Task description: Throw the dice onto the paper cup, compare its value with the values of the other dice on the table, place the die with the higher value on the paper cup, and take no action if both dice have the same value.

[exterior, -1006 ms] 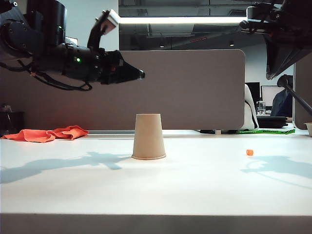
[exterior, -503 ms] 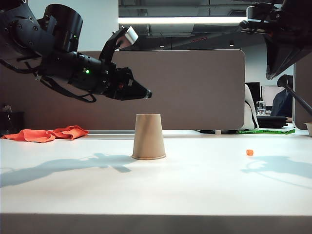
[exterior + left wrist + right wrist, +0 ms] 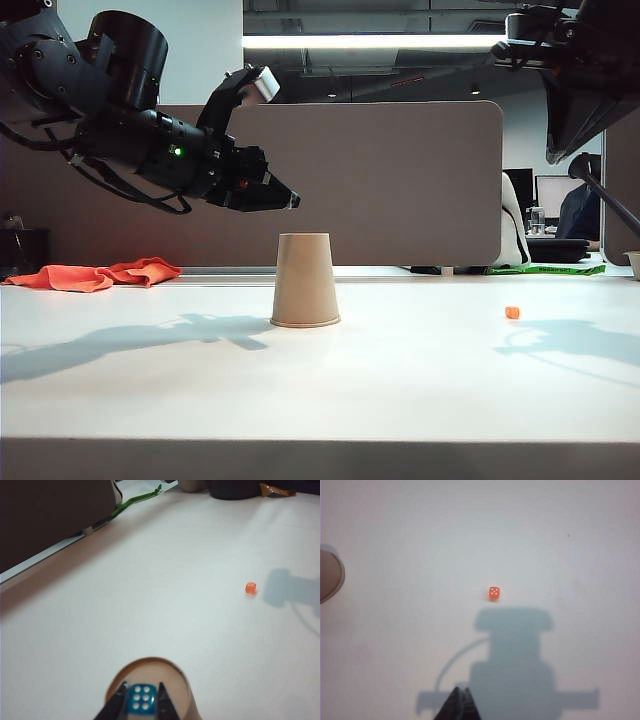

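Observation:
The tan paper cup [image 3: 305, 280] stands upside down mid-table, flat base up. My left gripper [image 3: 291, 202] hangs just above it, slightly to its left, tips tilted down. In the left wrist view the left gripper [image 3: 141, 699] is shut on the blue die [image 3: 141, 699], six pale pips facing the camera, with the cup's base [image 3: 172, 682] right behind it. The orange die [image 3: 512, 312] lies on the table at the right, also seen as the orange die [image 3: 250, 587] and, showing five pips, the orange die [image 3: 493, 593]. My right gripper [image 3: 460, 693] is shut and empty, high above the table near the orange die.
A crumpled orange cloth [image 3: 95, 274] lies at the back left of the white table [image 3: 400, 380]. A grey partition [image 3: 400, 180] closes off the back edge. The cup's rim [image 3: 330, 575] shows at the edge of the right wrist view.
My left gripper has dipped, tips tilting down to just over the cup, holding the blue die. The right arm and the orange die have not moved.

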Motion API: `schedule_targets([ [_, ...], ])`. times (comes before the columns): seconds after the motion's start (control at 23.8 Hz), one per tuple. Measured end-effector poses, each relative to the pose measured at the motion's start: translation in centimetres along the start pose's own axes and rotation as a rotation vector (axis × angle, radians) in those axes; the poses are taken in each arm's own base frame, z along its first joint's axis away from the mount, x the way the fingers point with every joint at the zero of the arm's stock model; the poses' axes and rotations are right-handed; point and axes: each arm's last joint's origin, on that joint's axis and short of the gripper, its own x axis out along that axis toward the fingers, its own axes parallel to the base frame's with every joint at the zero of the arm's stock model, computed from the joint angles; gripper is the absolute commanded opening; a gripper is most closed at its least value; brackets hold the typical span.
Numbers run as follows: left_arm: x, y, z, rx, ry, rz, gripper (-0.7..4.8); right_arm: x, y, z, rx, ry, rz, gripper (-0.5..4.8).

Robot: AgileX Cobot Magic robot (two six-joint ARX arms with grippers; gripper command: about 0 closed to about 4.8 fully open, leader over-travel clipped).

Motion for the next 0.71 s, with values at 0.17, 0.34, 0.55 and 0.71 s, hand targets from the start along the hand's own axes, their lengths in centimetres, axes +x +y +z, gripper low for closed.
schedule_targets([
  [0.17, 0.3, 0.2, 0.2, 0.005, -0.009, 0.002, 0.66, 0.0, 0.0, 0.0, 0.000, 0.000, 0.000, -0.06],
  [0.34, 0.6, 0.4, 0.1, 0.007, -0.013, 0.003, 0.66, 0.0, 0.0, 0.0, 0.000, 0.000, 0.000, -0.06],
  [0.55, 0.8, 0.4, -0.2, -0.012, -0.004, 0.000, 0.66, 0.0, 0.0, 0.0, 0.000, 0.001, 0.001, -0.06],
  [0.71, 1.4, 0.4, -1.0, -0.029, 0.017, -0.008, 0.66, 0.0, 0.0, 0.0, 0.000, 0.001, 0.001, -0.06],
])
